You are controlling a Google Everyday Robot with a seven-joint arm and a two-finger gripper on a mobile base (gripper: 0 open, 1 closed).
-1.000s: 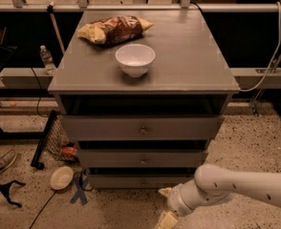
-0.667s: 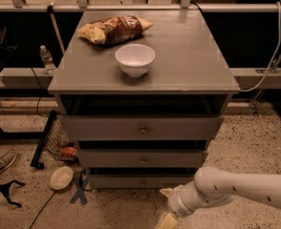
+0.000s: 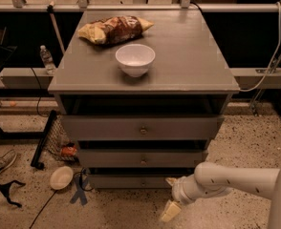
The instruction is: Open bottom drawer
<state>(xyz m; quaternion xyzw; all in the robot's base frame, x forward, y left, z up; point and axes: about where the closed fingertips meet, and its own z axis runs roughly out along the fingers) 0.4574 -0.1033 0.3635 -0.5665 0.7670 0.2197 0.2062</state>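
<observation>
The grey wooden cabinet (image 3: 143, 70) has three drawers. The bottom drawer (image 3: 126, 181) is the lowest and narrowest front, close to the floor, with a small round knob (image 3: 142, 182) at its centre. It looks pushed in. My gripper (image 3: 170, 197) reaches in from the right on a white arm (image 3: 226, 178). It hangs low in front of the bottom drawer's right part, a little right of and below the knob. Its two pale fingers (image 3: 170, 211) are spread apart and hold nothing.
A white bowl (image 3: 135, 59) and a chip bag (image 3: 114, 29) sit on the cabinet top. On the speckled floor at the left lie a small bowl (image 3: 61, 177), a dark strap (image 3: 78, 192), a shoe (image 3: 1, 162) and a black rod (image 3: 44, 140). A water bottle (image 3: 46, 59) stands behind.
</observation>
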